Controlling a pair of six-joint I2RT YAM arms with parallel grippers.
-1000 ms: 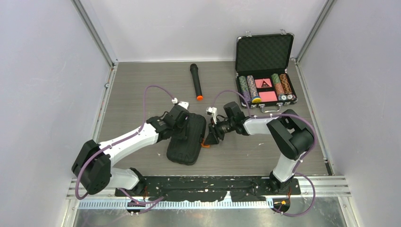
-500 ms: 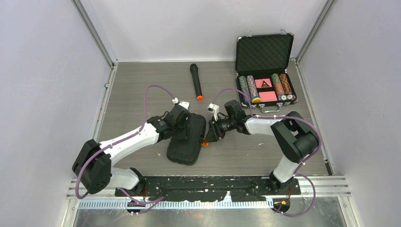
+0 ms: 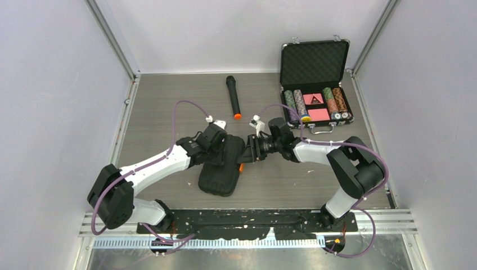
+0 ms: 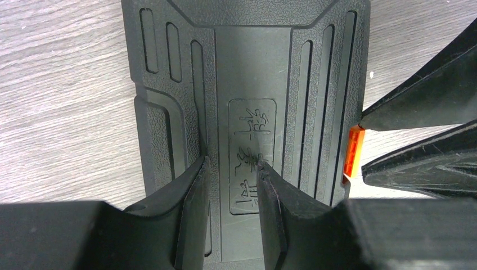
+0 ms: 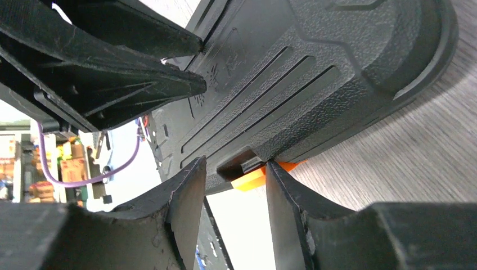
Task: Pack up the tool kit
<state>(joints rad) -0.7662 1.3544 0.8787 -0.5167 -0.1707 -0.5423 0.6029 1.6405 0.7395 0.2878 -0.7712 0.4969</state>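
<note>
1. The tool kit [image 3: 221, 166] lies shut and flat in the middle of the table [image 3: 157, 107], ribbed lid up, its long side running away from my bases.
2. My left gripper [image 4: 231, 164] is over the far end of the lid. Its fingers [image 4: 191, 208] are a narrow gap apart with nothing between them, and the tips sit on the lid at either side of the embossed label [image 4: 251, 152].
3. My right gripper [image 5: 235, 169] comes in low from the right, at the kit's right edge. Its fingers [image 5: 185, 197] are spread a little, one on each side of the orange latch [image 5: 251, 179].
4. I cannot tell whether those fingers touch the latch.
5. The two grippers are near each other, apart.
6. A microphone [image 3: 233, 97] lies beyond the kit, and an open chip case [image 3: 315, 67] stands at the far right.
</note>
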